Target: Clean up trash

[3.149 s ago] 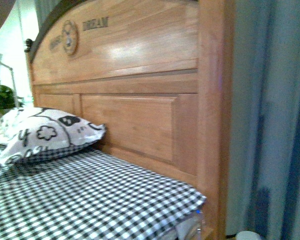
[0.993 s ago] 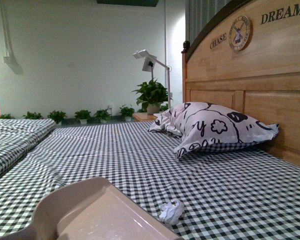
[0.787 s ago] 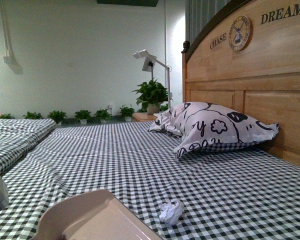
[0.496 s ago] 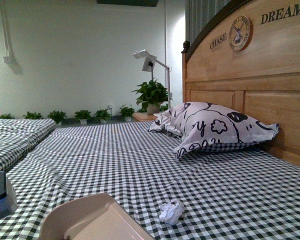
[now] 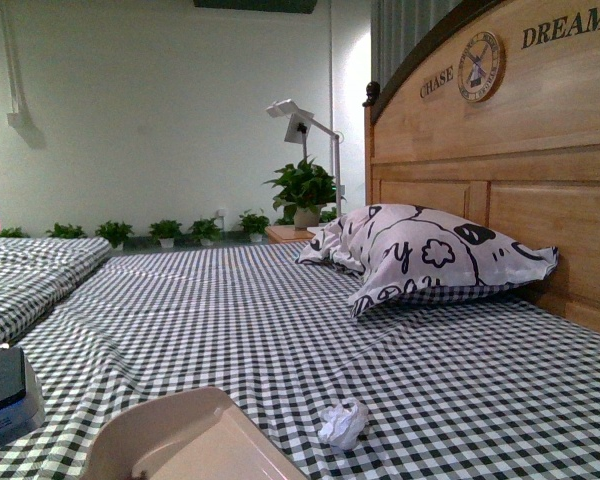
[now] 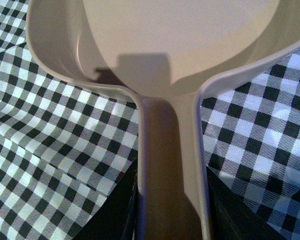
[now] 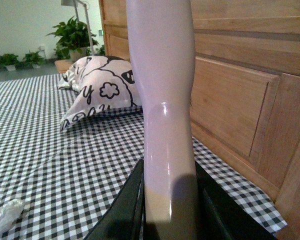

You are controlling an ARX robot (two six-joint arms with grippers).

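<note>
The trash [image 5: 342, 424], a crumpled white paper wad, lies on the checked bedsheet near the front edge; it also shows as the trash [image 7: 5, 216] in the right wrist view. Just left of it sits the beige dustpan [image 5: 185, 443], its pan [image 6: 170, 35] empty. My left gripper [image 6: 171, 210] is shut on the dustpan's handle. My right gripper [image 7: 169, 210] is shut on the pale brush handle [image 7: 162, 95], which stands upright in front of the headboard. The brush head is out of view.
A black-and-white patterned pillow [image 5: 430, 255] leans at the wooden headboard [image 5: 520, 170] on the right. A dark box-like object [image 5: 2, 395] sits at the left edge. Potted plants [image 5: 302, 190] and a lamp stand behind the bed.
The view swung from the headboard to the bed. Over the last second the dustpan has sunk lower in the frame and a dark object has come further into view at the left edge. The trash has not moved.
</note>
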